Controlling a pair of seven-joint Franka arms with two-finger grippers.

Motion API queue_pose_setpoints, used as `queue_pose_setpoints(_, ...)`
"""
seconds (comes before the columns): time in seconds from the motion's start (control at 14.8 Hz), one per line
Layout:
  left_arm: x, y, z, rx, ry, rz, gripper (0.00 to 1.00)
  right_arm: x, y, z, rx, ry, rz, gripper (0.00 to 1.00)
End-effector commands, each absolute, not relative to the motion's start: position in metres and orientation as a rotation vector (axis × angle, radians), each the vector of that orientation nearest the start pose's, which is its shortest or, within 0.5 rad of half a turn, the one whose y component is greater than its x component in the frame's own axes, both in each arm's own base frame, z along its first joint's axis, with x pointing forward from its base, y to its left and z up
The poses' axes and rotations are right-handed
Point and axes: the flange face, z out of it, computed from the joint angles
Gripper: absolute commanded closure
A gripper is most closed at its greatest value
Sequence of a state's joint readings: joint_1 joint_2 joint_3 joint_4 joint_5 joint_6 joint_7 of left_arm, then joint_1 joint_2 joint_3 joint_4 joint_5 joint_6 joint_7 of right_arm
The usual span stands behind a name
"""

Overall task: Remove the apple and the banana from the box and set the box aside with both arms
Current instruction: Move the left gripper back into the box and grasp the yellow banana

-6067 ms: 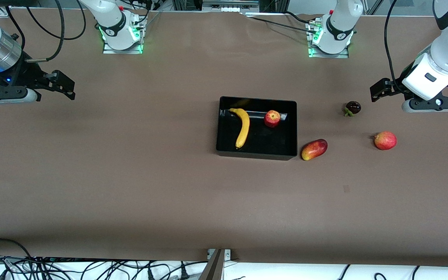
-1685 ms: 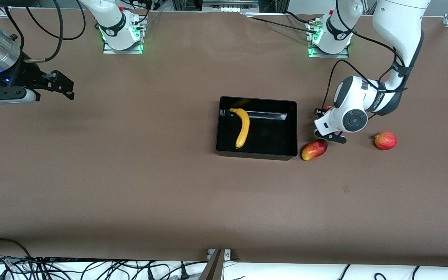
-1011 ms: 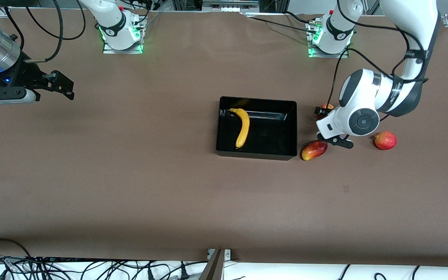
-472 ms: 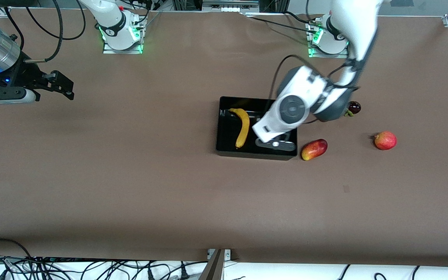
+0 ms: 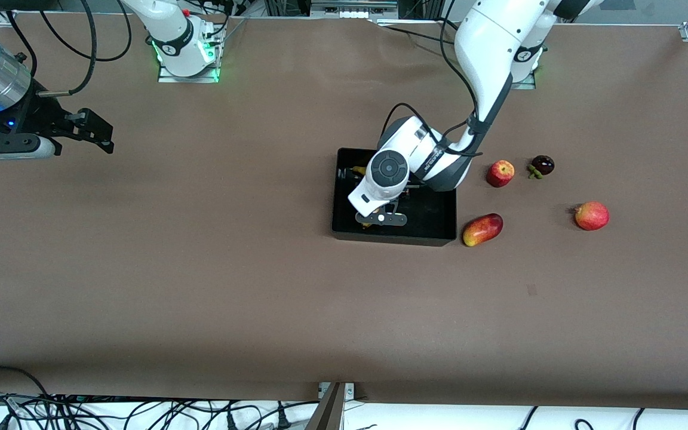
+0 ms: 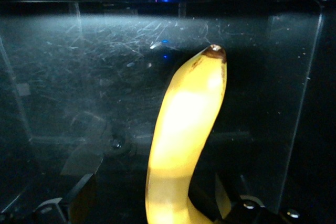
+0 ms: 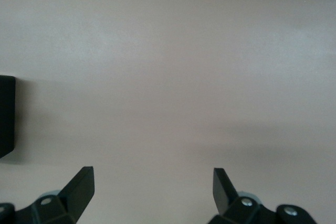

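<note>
Banana (image 6: 181, 145) lies in the black box (image 5: 433, 230), between the spread fingers (image 6: 79, 195) of the left gripper (image 5: 380, 218), which is lowered into the box and not yet pinching it. Apple (image 5: 500, 173) sits on the table beside the box. The right gripper (image 7: 152, 192) waits, fingers spread, over bare table.

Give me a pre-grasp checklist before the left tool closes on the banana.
1. Apple out of the box: ok, on the table beside it.
2. Banana between the left tool fingers: ok.
3. Left tool open: ok.
4. Fingers low enough around the banana: cannot tell.
5. Right tool open, waiting over bare table at its own end: ok.
6. Mango clear of the box wall: ok, close but apart.
</note>
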State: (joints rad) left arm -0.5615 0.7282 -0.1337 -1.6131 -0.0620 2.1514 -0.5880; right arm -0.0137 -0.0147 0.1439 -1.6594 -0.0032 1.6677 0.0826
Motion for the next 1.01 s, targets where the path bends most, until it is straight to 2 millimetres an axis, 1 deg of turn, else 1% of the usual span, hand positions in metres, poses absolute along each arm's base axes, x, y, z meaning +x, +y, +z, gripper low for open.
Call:
queue_pose_setpoints(0.0, 0.525, -0.426, 0.172, -3.133, 0.042, 0.371, 0.23, 0.554, 0.071, 0.603, -3.146, -0.068, -0.032, 0.00)
queue_pose_setpoints(0.07, 0.525, -0.427, 0.166, -3.139, 0.038, 0.366, 0.59, 0.554, 0.071, 0.603, -3.146, -0.071, -0.032, 0.00)
queue_pose_setpoints(0.13, 0.525, -0.426, 0.164, -3.137, 0.036, 0.366, 0.78, 0.554, 0.071, 0.603, -3.146, -0.071, -0.032, 0.00)
queue_pose_setpoints(0.2, 0.525, -0.427, 0.166, -3.139, 0.030, 0.364, 0.91, 0.554, 0.071, 0.603, -3.146, -0.071, -0.032, 0.00)
queue_pose_setpoints(0.27, 0.526, -0.428, 0.172, -3.142, 0.029, 0.362, 1.00, 0.554, 0.071, 0.603, -3.146, -0.071, -0.032, 0.00)
queue_pose_setpoints(0.34, 0.528, -0.427, 0.178, -3.146, 0.028, 0.356, 1.00, 0.554, 0.071, 0.603, -3.146, -0.068, -0.032, 0.00)
queue_pose_setpoints(0.47, 0.538, -0.425, 0.212, -3.162, 0.024, 0.322, 1.00, 0.554, 0.071, 0.603, -3.146, -0.068, -0.032, 0.00)
queue_pose_setpoints(0.54, 0.543, -0.421, 0.234, -3.154, 0.031, 0.336, 1.00, 0.554, 0.071, 0.603, -3.146, -0.068, -0.032, 0.00)
queue_pose_setpoints(0.67, 0.556, -0.406, 0.281, -3.134, 0.016, 0.373, 1.00, 0.554, 0.071, 0.603, -3.146, -0.068, -0.032, 0.00)
queue_pose_setpoints(0.81, 0.569, -0.388, 0.323, -3.110, -0.013, 0.425, 1.00, 0.554, 0.071, 0.603, -3.146, -0.068, -0.035, 0.00)
queue_pose_setpoints(0.88, 0.577, -0.376, 0.341, -3.099, -0.038, 0.451, 1.00, 0.554, 0.072, 0.604, -3.146, -0.071, -0.037, 0.00)
queue_pose_setpoints(0.94, 0.587, -0.359, 0.353, -3.084, -0.073, 0.481, 1.00, 0.554, 0.073, 0.604, -3.152, -0.084, -0.043, 0.00)
